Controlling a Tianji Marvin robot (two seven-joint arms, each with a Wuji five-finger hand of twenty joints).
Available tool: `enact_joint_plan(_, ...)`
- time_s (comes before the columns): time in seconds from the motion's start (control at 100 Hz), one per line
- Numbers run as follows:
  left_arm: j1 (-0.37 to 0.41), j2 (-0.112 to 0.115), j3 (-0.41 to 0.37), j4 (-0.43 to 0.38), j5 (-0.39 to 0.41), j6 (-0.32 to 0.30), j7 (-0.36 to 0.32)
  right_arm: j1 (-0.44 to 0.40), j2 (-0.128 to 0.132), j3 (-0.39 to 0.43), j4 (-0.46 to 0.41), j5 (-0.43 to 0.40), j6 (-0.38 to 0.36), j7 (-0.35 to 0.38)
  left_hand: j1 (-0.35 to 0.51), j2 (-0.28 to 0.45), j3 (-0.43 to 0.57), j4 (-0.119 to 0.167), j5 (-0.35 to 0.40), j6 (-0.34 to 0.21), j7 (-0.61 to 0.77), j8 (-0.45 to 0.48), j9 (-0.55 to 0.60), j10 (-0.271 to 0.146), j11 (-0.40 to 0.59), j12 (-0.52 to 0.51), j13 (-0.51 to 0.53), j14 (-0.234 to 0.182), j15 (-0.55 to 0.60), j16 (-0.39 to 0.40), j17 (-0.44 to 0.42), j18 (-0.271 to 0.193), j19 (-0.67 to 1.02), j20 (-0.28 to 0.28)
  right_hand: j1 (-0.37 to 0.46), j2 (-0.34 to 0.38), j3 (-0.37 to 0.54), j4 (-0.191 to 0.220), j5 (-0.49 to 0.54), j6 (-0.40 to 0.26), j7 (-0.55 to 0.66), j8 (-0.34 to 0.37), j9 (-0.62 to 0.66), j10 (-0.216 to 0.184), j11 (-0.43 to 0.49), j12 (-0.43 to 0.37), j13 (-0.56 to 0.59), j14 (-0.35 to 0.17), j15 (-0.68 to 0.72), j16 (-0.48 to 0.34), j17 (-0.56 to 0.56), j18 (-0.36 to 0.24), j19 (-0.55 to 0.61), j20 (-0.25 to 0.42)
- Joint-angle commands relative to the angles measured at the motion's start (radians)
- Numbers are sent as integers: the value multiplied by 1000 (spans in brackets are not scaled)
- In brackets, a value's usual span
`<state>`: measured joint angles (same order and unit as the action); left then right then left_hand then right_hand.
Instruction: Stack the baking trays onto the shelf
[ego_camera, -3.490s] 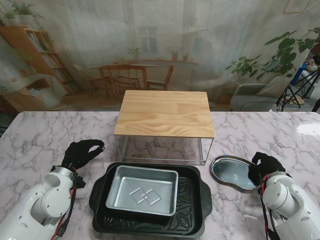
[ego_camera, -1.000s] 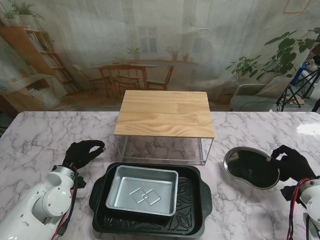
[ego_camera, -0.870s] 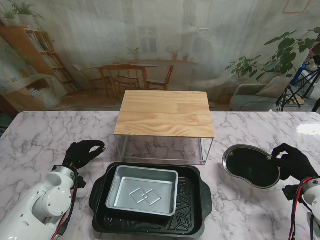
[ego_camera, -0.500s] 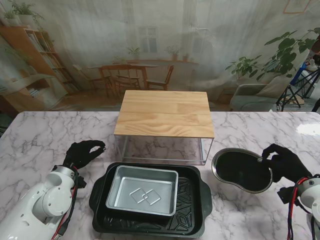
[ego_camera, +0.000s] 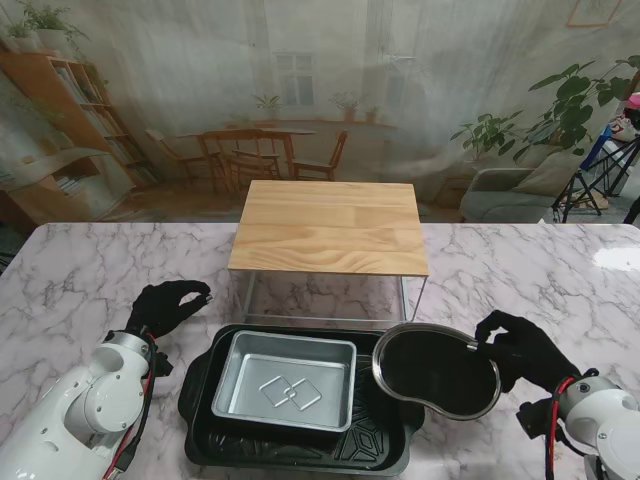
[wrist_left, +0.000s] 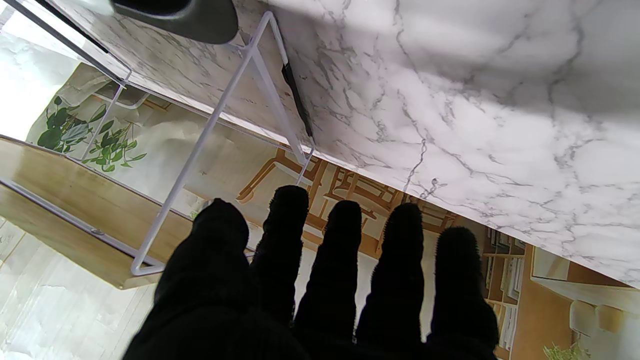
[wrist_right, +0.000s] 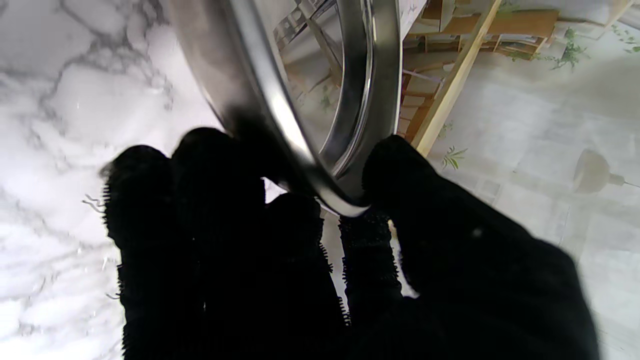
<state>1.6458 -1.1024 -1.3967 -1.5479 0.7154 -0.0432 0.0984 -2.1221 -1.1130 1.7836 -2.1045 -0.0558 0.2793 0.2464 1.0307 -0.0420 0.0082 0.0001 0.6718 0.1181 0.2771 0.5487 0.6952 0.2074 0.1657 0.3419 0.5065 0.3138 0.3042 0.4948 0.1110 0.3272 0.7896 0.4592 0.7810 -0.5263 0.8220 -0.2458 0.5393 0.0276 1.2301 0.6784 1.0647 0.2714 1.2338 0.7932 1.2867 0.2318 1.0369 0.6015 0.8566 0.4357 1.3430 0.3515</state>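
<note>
On the marble table stands a small shelf with a pale wooden top on thin white wire legs, its lower space open to the tabletop. Just nearer to me than the shelf lies a big black tray, and inside it, toward its left side, sits a silver tray with a diamond pattern pressed into its floor.

The right hand, in a black glove, grips an oval pan by its right rim. The pan hangs in the air, slightly tilted, above the right end of the black tray and partly past its edge, nearer to me than the shelf's right front leg. Its inside looks dark and its rim shines. In the right wrist view the thumb presses one face of the bright rim and the other fingers press the opposite face, so the hold is a pinch across the edge; that picture is somewhat blurred.

The left hand hangs to the left of the black tray, apart from it and touching no tray. From the stand its fingers look curled, with the thumb close to the fingertips. In the left wrist view the fingers lie side by side, nearly straight and close together, with nothing between them, and beyond them I see the shelf's wire leg and a corner of the black tray.
</note>
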Motion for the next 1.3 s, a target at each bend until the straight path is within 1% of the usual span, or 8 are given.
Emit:
enact_joint_plan(0.0,0,0,3,3,-3,-2,-16,-9,-3,-20,-19,5,10,10,11,28,-1,21,18,10,1,-8,-16,-9,2,5,9,-1,12,8,-17,9,3,18,52,52,112,20,84,-56,42,33,49,65,25,9,24,-115,74,2,22,11,33,17)
enact_joint_plan(0.38,0,-1,4,4,-5,-5,-15,12,0,-110,-68,42,85,9,10,28,-1,21,18,10,0,-8,-15,-5,2,5,8,-1,11,7,-18,8,2,18,53,54,110,20,85,-55,41,34,48,65,24,9,24,-114,69,-3,20,11,32,15)
enact_joint_plan(0.44,-1,-1,3,5,-6,-6,-14,20,1,-128,-73,37,94,7,11,28,-1,21,18,10,0,-8,-15,-6,2,5,9,-1,12,8,-18,9,2,18,52,55,108,20,85,-55,41,35,48,65,24,10,24,-116,68,-4,21,8,32,15)
enact_joint_plan(0.52,-1,-1,3,5,-7,-8,-13,34,2,-148,-76,53,104,9,11,28,-1,21,18,10,0,-8,-15,-7,3,5,9,0,12,8,-17,9,2,18,52,56,108,20,85,-55,40,35,48,65,24,10,23,-115,67,-5,20,10,32,14)
enact_joint_plan(0.71,0,-2,3,6,-9,-9,-11,96,7,-212,-62,40,148,12,11,29,-1,21,18,10,0,-8,-15,-6,3,5,8,0,12,8,-18,9,3,18,51,57,105,20,83,-56,39,34,46,62,22,9,24,-116,61,-9,19,9,31,13)
enact_joint_plan(1.06,1,-1,3,5,-10,-9,-15,219,11,-348,-8,19,273,10,11,29,-1,21,18,9,0,-8,-15,-6,2,5,8,0,12,8,-18,10,3,19,51,59,100,21,81,-57,37,36,45,59,20,8,24,-113,56,-13,16,8,30,11)
enact_joint_plan(1.29,-1,-1,4,5,-9,-7,-16,282,10,-413,17,13,343,2,11,30,-1,22,18,10,0,-8,-15,-7,2,5,8,-1,12,8,-19,9,2,19,51,62,98,21,78,-59,37,38,45,57,19,7,24,-112,54,-14,15,9,30,10)
